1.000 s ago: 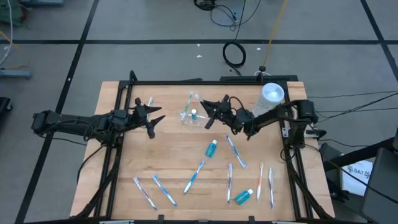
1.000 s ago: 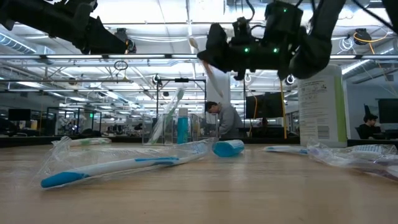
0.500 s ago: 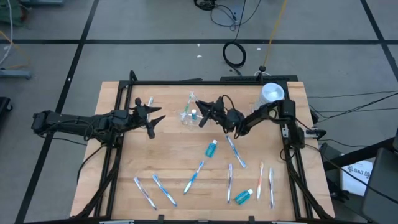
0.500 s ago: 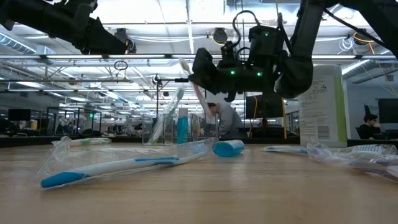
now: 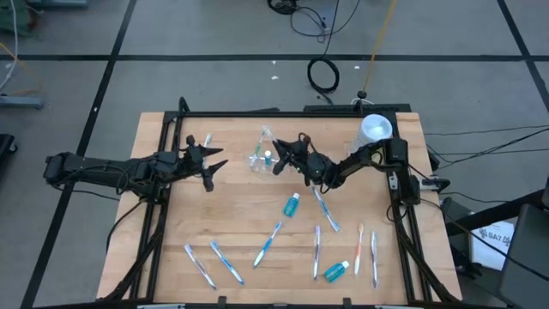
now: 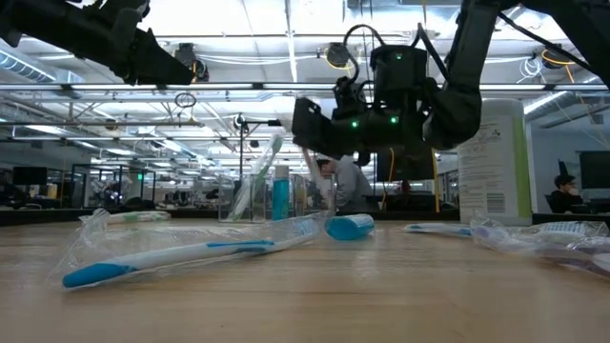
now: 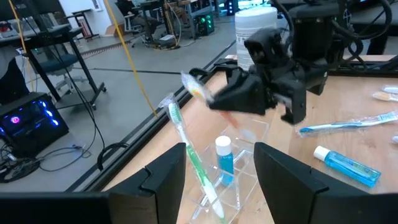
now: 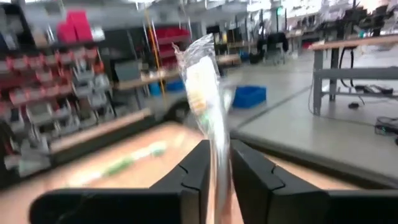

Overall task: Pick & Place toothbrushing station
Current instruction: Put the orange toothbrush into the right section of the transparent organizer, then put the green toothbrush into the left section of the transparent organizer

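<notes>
My right tool over the station, wrapped brush pointing down into it

My right tool [image 5: 285, 153] hangs just above the toothbrushing station [image 5: 262, 159], the clear container standing at the far middle of the bench [image 5: 240, 215], and its two fingers [image 8: 194, 171] pinch a wrapped toothbrush [image 8: 208, 106] between them, close together with only the handle's width in the gap. The brush's long axis runs steeply, head up and handle down, and the station lies directly below and slightly toward my left side of that tool, so I judge the coming move a short drop along the brush's own line. A green toothbrush [image 7: 189, 152] and a small blue tube [image 7: 224, 162] already stand inside. My left tool [image 5: 208, 163] waits with its fingers apart, near the station on its other side.
</notes>
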